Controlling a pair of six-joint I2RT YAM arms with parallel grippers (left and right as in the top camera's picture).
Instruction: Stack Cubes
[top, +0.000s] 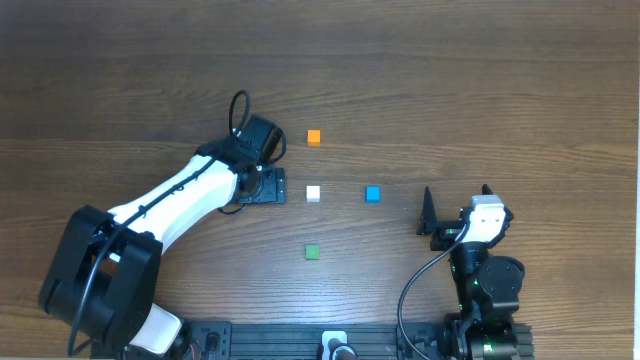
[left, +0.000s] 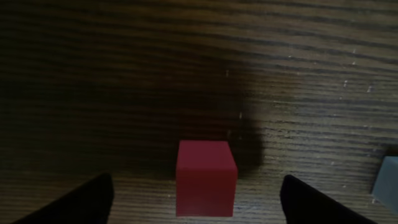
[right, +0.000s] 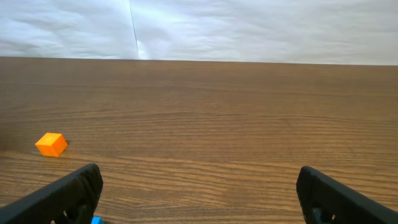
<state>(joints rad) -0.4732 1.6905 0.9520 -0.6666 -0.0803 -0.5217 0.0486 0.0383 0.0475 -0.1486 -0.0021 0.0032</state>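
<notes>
A red cube (left: 206, 177) rests on the wooden table between the fingers of my left gripper (left: 196, 183), which is open and low over the table. In the top view the left gripper (top: 262, 187) sits just left of a white cube (top: 313, 193), whose edge (left: 388, 183) also shows in the left wrist view. An orange cube (top: 314, 137) lies beyond the white one, a blue cube (top: 373, 193) to its right, and a green cube (top: 312, 253) nearer the bases. My right gripper (top: 456, 190) stands open and empty, right of the blue cube.
The right wrist view looks across bare wooden table (right: 236, 112) towards the orange cube (right: 51, 144) and a pale backdrop (right: 249, 28). Open tabletop surrounds the cubes on every side.
</notes>
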